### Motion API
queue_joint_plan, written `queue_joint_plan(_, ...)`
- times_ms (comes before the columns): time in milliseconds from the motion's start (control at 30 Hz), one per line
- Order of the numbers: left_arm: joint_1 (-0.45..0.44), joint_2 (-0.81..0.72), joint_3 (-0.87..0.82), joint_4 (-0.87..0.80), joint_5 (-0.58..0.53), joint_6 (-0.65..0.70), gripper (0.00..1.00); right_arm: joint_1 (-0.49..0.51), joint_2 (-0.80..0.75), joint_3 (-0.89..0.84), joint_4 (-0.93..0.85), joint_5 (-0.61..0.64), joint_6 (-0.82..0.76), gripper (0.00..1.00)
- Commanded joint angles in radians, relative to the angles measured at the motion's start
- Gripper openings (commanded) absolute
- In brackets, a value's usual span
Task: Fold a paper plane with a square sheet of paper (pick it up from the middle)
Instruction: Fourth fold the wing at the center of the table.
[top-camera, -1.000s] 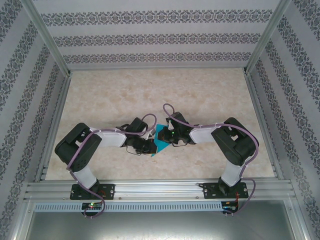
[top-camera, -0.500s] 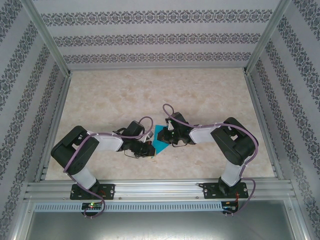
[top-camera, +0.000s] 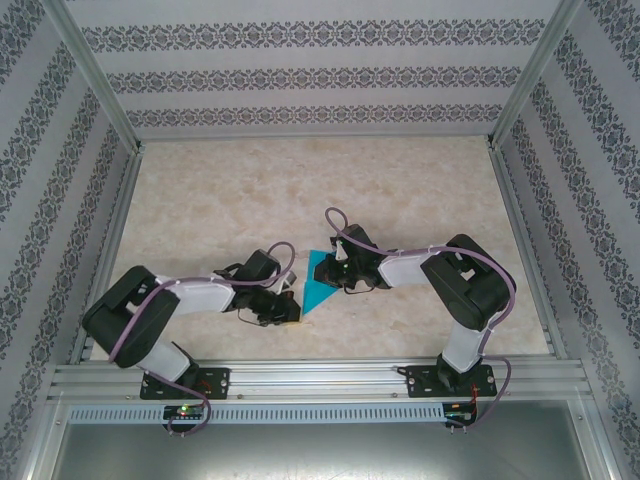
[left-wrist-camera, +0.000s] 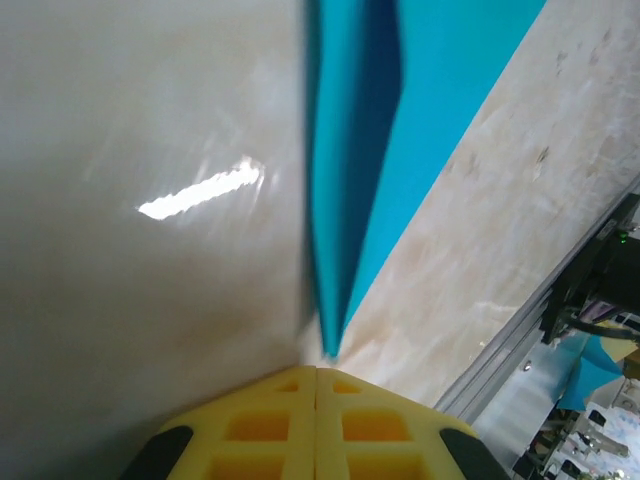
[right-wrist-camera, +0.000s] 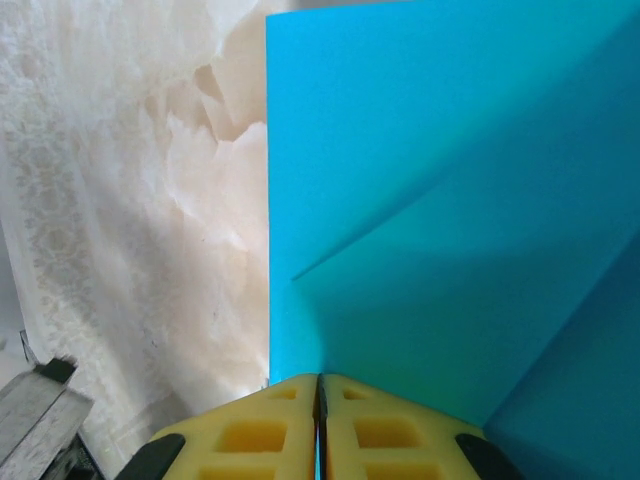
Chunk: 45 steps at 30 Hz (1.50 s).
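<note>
No text, label or number is legible anywhere.

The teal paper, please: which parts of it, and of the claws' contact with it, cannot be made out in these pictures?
Top view: the right claw and wrist cover the paper on its right side; creases too small.
Right wrist view: the yellow fingers hide whether they pinch or only press it; the frame cuts its right part.
Left wrist view: blur hides whether the left claw touches the tip.
</note>
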Motion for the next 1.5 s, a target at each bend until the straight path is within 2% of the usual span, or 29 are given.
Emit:
queue_joint_plan(0,-0.003,-0.102,0.034,-0.136,-0.044,0.005,0.08,0.0,0.057,-0.026,-0.079,0.099,-0.01,0.1)
queue_joint_plan(167,-0.002,-0.127,0.122,-0.136,-0.106,0.004,0.09,0.003,0.062,-0.023,-0.069,0.096,-0.005,0.11)
queue_joint_plan(433,-0.003,0.063,0.214,-0.015,-0.091,-0.001,0.1,0.006,0.057,-0.027,-0.064,0.094,-0.002,0.11)
queue_joint_plan(733,-0.002,0.199,0.276,-0.013,-0.11,0.014,0.11,0.005,0.056,-0.028,-0.057,0.088,0.001,0.11)
queue_joint_plan(900,-0.002,0.254,0.297,-0.156,-0.206,0.048,0.09,0.002,0.05,-0.027,-0.057,0.087,0.001,0.11)
queue_joint_plan(1033,-0.001,0.261,0.263,-0.2,-0.259,0.043,0.06,-0.001,0.041,-0.018,-0.053,0.073,-0.005,0.11)
queue_joint_plan(1467,0.01,0.215,0.238,-0.209,-0.243,0.071,0.02,-0.033,-0.193,-0.012,-0.067,0.042,-0.081,0.13)
